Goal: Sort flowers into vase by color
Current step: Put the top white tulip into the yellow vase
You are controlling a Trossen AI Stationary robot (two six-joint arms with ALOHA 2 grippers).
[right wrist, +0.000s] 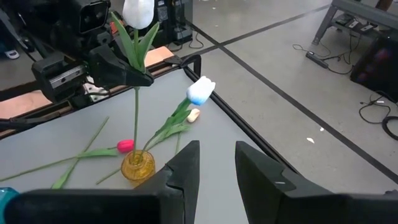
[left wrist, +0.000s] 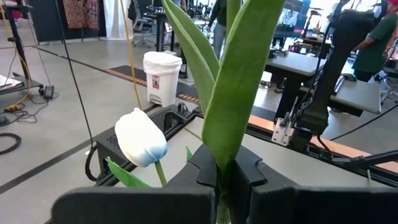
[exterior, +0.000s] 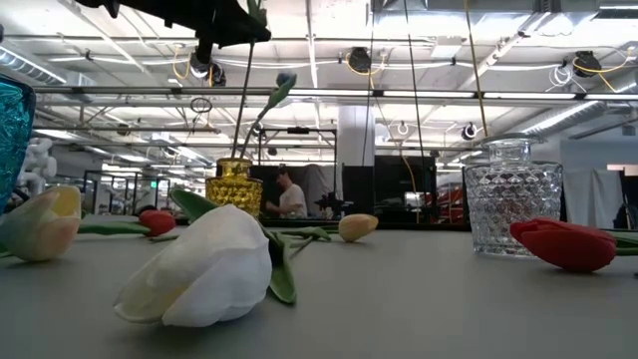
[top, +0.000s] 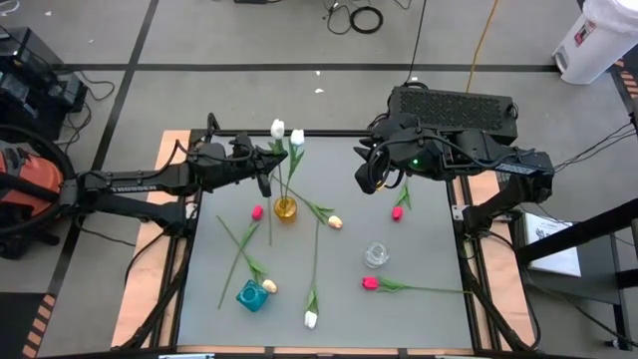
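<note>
Amber glass vase [top: 285,208], small and round, stands near the table's [top: 419,319] middle with one white tulip [top: 296,137] leaning in it. The left gripper [top: 267,160] is clamped on a second white tulip's [right wrist: 138,11] stem directly above that vase. A faceted clear vase [top: 376,253] and a teal one [top: 251,295] stand empty. Six tulips lie flat: three red-pink, two pale yellow, one white. The right gripper [right wrist: 217,165] hovers empty, fingers parted.
</note>
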